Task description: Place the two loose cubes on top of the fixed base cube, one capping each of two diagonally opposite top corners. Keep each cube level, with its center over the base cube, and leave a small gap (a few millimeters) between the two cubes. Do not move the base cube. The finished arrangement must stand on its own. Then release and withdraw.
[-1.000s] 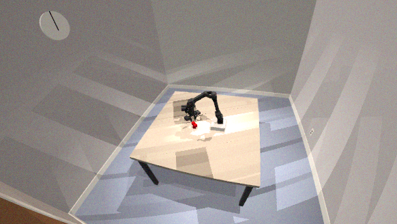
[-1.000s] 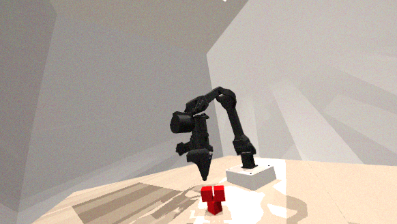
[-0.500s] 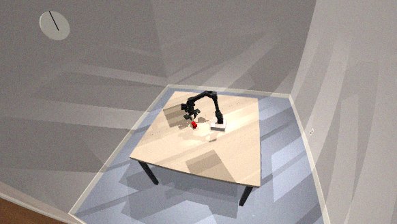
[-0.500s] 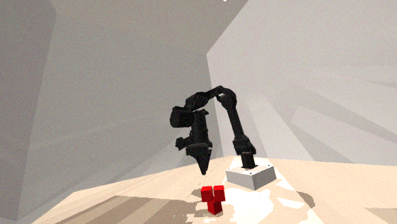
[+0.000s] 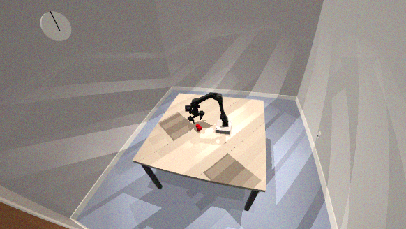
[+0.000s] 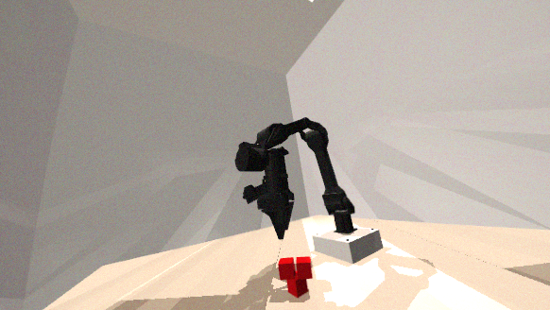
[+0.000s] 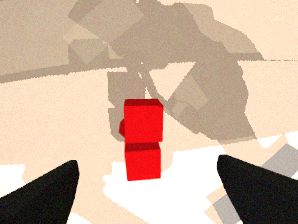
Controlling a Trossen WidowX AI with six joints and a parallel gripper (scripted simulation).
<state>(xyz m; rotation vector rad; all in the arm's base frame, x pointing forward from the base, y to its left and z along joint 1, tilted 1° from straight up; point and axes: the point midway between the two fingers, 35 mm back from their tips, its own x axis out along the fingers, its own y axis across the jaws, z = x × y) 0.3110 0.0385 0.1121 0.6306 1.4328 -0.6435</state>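
Observation:
Two red loose cubes sit side by side on the red base cube (image 6: pixel 298 288) (image 7: pixel 122 128), a narrow slit between them in the exterior view. There, the left loose cube (image 6: pixel 286 268) and the right loose cube (image 6: pixel 303 268) look level and overhang the base at either side. The wrist view shows their tops in line, the base peeking out at the left. In the top view the red cluster (image 5: pixel 198 127) is too small to separate. My gripper (image 5: pixel 197 121) (image 6: pixel 282 237) (image 7: pixel 149 165) is open and empty, above the cubes, touching none. The exact gap width cannot be judged.
The arm's white mounting block (image 5: pixel 223 130) (image 6: pixel 333 247) stands on the wooden table (image 5: pixel 181 153) to the right of the cubes in the top and exterior views. Shadows and bright patches lie across the tabletop around the cubes.

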